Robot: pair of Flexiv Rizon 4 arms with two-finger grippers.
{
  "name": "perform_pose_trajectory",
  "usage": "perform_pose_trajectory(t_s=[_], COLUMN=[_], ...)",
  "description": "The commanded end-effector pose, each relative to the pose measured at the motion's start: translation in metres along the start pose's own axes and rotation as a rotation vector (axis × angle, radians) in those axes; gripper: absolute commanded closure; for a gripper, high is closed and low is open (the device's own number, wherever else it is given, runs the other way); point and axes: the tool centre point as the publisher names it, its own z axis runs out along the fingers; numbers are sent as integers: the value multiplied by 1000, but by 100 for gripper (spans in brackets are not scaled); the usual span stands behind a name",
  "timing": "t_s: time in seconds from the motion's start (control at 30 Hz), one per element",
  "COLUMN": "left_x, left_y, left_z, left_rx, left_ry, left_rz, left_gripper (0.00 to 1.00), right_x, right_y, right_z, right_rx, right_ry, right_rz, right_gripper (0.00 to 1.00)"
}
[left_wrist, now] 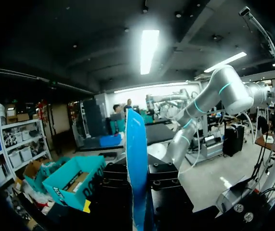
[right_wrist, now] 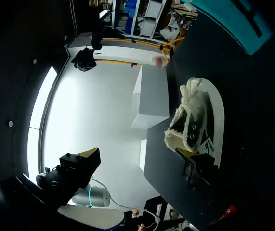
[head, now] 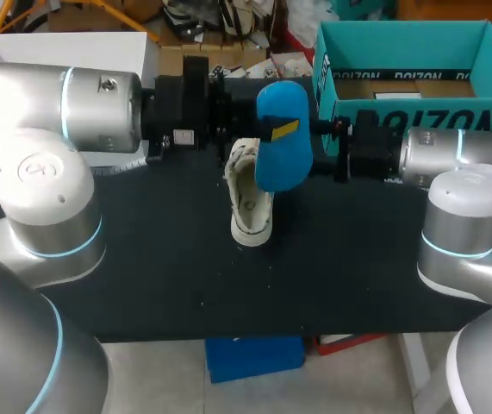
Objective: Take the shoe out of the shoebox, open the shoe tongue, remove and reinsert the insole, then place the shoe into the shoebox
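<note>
1. The left pincer [head: 284, 129] is in the middle of the head view, a little above the centre. It is clamped on the blue insole [head: 280, 164], and one yellow tip lies across the face of the insole.
2. The insole is held upright in the air above the bench [head: 168, 259], with its rounded end up. In the left wrist view it stands edge-on between the two black fingers [left_wrist: 168, 180], which close on it from both sides.
3. The right pincer [right_wrist: 138, 154] has its fingers wide apart, with nothing between them. In the head view it is just to the right of the insole. I cannot tell whether it touches the insole.
4. The shoe [head: 250, 198] is a cream-white lace shoe. It lies on the bench at the centre of the head view, under the insole and slightly to its left, with its opening turned up to the camera. In the right wrist view it is just beside one finger of the right pincer.
5. The shoebox [head: 409, 78] is teal and open. It stands at the upper right of the head view, behind the right arm [head: 461, 155]. The shoe is outside it.
6. The left arm [head: 65, 103] comes in from the left edge of the head view.
</note>
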Motion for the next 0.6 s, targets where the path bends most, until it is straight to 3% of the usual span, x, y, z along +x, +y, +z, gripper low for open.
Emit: perform_pose_trajectory(t_s=[0.03, 0.2, 0.6], left_x=[17, 22, 23], left_y=[20, 29, 29], left_z=[-4, -10, -12], left_rx=[-96, -101, -95], left_ry=[25, 42, 43], left_rz=[507, 554, 517], left_gripper=[100, 100, 100], right_x=[0, 0, 0], right_y=[-1, -1, -1], right_z=[2, 2, 2], right_rx=[-3, -3, -3], right_ry=[-1, -1, -1], right_rz=[0, 0, 0], right_gripper=[0, 0, 0])
